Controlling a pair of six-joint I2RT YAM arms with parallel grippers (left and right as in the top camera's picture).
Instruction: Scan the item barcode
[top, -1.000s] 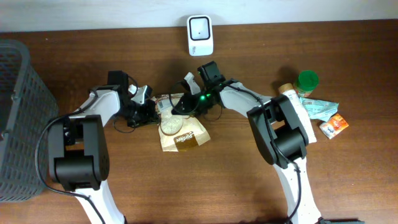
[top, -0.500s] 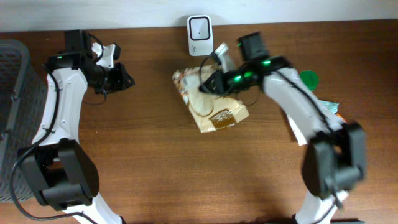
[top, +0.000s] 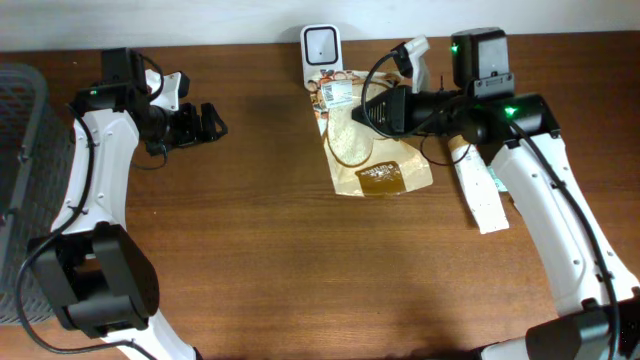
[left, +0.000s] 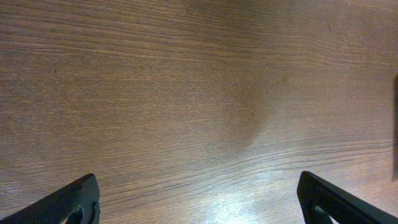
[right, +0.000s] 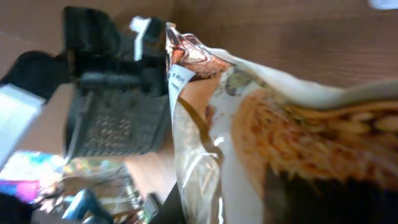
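The item, a tan and brown snack bag (top: 362, 150), hangs tilted over the table just below and right of the white scanner (top: 322, 47). Its white barcode label (top: 337, 92) sits at the bag's top end, close under the scanner. My right gripper (top: 370, 109) is shut on the bag's upper right edge. In the right wrist view the bag (right: 280, 124) fills the right part of the frame. My left gripper (top: 207, 122) is far to the left, open and holding nothing. In the left wrist view its fingertips (left: 74, 200) stand wide apart over bare wood.
A dark grey mesh basket (top: 18, 150) stands at the left edge of the table. A long white box (top: 484, 200) lies under my right arm at the right. The scanner stands at the table's back edge against the wall.
My left gripper has gone from shut to wide open while moving up and to the left, away from the bag. My right arm has carried the bag up and to the right, closer under the scanner.
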